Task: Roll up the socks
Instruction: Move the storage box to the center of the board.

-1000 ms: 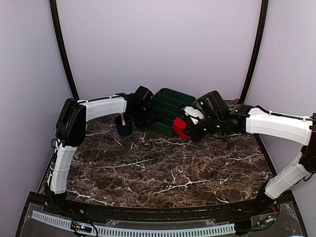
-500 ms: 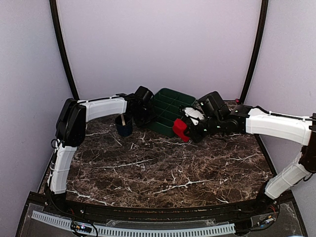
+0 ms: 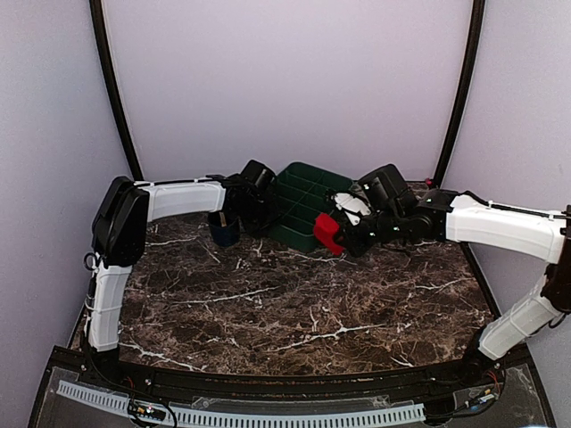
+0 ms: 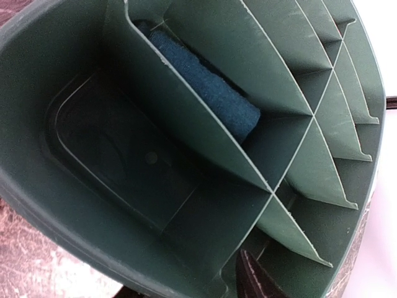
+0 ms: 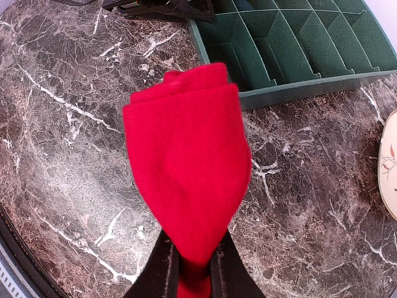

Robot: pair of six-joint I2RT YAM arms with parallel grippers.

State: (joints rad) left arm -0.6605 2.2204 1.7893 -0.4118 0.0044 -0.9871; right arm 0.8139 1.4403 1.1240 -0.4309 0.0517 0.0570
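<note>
A rolled dark teal sock [image 4: 205, 93] lies in a compartment of the green tray [image 3: 308, 183], second from the tray's end wall. My left gripper [image 3: 266, 207] is at the tray's left end. In the left wrist view both dark fingertips show, one on each side of the tray's wall, with its jaws part open. My right gripper [image 5: 191, 273] is shut on the red sock [image 5: 186, 167], a folded bundle held well above the marble in front of the tray's near wall [image 5: 310, 90]. The red sock [image 3: 326, 234] also shows from above.
A dark blue cup [image 3: 223, 230] with a stick in it stands left of the tray, under the left arm. The edge of a pale patterned plate [image 5: 389, 167] lies on the marble to the right of the red sock. The back wall stands close behind the tray.
The left arm has shifted slightly toward the front at the tray's end. The right gripper has held the red sock still.
</note>
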